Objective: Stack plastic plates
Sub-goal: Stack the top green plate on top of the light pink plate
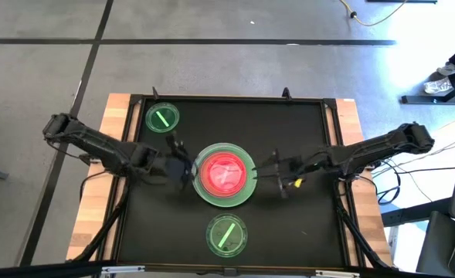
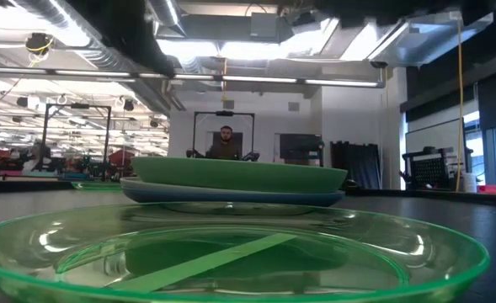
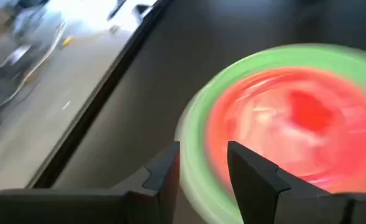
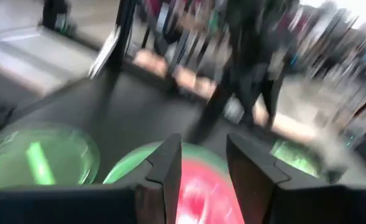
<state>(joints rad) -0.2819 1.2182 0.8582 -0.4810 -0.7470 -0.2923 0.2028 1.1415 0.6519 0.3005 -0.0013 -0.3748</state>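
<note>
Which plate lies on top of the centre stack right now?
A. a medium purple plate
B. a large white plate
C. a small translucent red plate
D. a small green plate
C: in the high view the small translucent red plate lies on top of the large green plate at the table's centre, while both small green plates lie apart on the table.

glossy translucent plastic plates (image 1: 226, 235) — matt black table (image 1: 304, 216)

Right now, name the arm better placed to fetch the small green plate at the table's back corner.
Left, probably. The small green plate lies on the left arm's side, closer to the left tool than to the right tool across the central stack.
</note>
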